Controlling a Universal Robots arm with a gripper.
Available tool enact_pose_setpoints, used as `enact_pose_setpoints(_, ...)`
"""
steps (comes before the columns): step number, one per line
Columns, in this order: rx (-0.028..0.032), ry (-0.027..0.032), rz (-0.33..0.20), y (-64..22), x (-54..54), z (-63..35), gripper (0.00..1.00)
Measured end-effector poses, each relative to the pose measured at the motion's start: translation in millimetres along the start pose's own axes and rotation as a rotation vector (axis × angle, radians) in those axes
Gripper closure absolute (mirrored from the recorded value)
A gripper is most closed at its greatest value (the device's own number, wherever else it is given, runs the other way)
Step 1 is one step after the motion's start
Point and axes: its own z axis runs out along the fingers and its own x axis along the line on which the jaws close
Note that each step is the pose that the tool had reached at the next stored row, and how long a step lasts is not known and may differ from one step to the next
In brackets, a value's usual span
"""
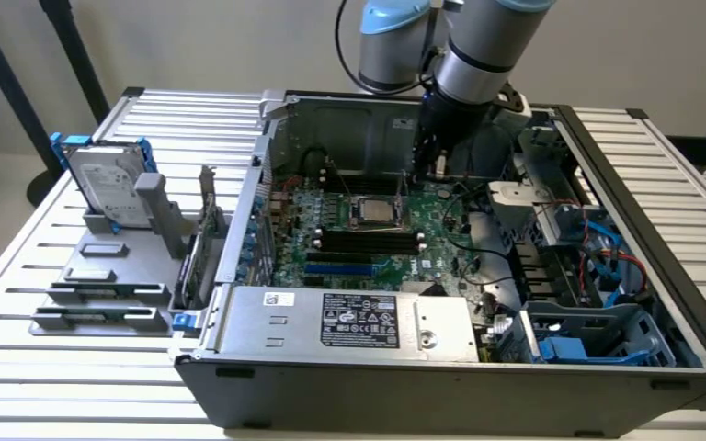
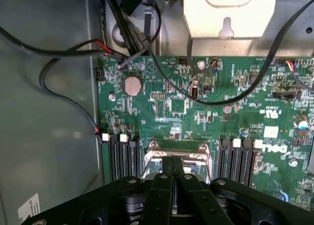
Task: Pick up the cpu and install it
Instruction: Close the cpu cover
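You see the claw [image 1: 434, 171] inside the open computer case [image 1: 451, 390] that stands on the desk [image 1: 34, 367]. Its two fingers are pressed together and they pinch nothing. The cpu [image 1: 371, 213] lies flat in its socket in the middle of the green board [image 1: 328, 266], near the claw, toward the exterior view's left. In the wrist view the closed claw [image 2: 172, 163] hangs close to the metal frame [image 2: 153, 149] of the socket.

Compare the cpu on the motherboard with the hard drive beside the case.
The cpu is small and square; the hard drive is much larger and oblong. The cpu lies flat inside the case; the hard drive stands upright in a grey holder outside it. The hard drive wears a blue frame; the cpu none. Both are silvery metal.
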Motion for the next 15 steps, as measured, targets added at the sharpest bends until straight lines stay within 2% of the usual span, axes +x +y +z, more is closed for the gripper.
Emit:
enact_pose_setpoints(2, 0.0201, -0.0001, 0.003, -3.4, -0.1, 0.5, 0.89)
enact_pose_setpoints(3, 0.0329, -0.0002, 0.004, -4.8, -0.2, 0.7, 0.89)
enact_pose_setpoints(6, 0.077, -0.0002, 0.01, -9.1, -0.3, 1.4, 0.89)
enact_pose_setpoints(8, 0.1043, -0.0002, 0.014, -12.3, -0.4, 1.9, 0.89)
enact_pose_setpoints(10, 0.1292, 0.0007, 0.017, -16.1, -0.5, 2.5, 0.89)
enact_pose_setpoints(13, 0.1629, 0.002, 0.021, -22.0, -0.7, 3.4, 0.89)
enact_pose_setpoints(14, 0.1714, 0.0023, 0.022, -24.2, -0.8, 3.8, 0.89)
enact_pose_setpoints(15, 0.1772, 0.0024, 0.023, -26.5, -0.9, 4.4, 0.89)
